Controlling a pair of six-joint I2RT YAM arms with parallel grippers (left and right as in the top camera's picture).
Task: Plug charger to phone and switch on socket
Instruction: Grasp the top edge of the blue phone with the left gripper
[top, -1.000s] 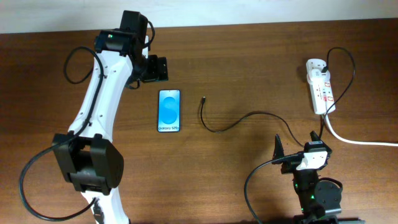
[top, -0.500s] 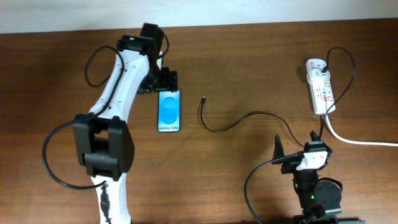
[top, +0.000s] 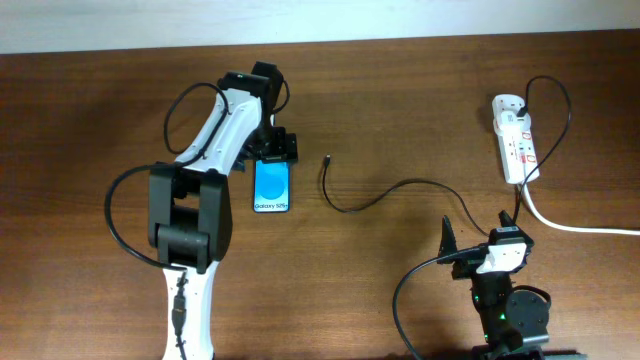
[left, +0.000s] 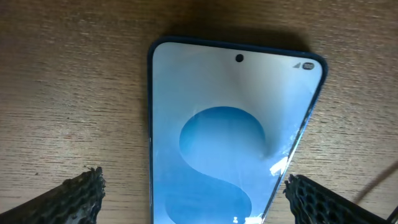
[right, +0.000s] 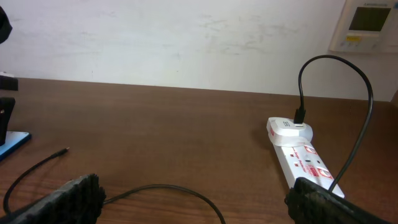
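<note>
**Progress.** No step of the task appears complete.
- The table (top: 400, 90) carries every item loose.
- The socket (top: 516, 140) lies well apart from both claws, ahead and to the right of the right claw (top: 478, 230). The charger (top: 390, 190) is seated in its far end. The switch position cannot be told.
- The phone (top: 272, 182) lies flat, screen lit, directly under the left claw (top: 275, 153).
- The charger's plug tip (top: 328, 158) rests on the table near the left claw, to its right, clear of the phone and not inserted.

Remaining, in my judgement: secure the phone, pick up the tip, insert it, press the switch.

**Pose.**
- The left arm (top: 215, 130) reaches forward with its wrist pointed down. Its claw is spread wide, one finger outside each long edge of the phone at the far end. Contact cannot be confirmed.
- The right claw sits well above the table near its base, fingers wide apart, holding nothing and facing the socket.
</note>
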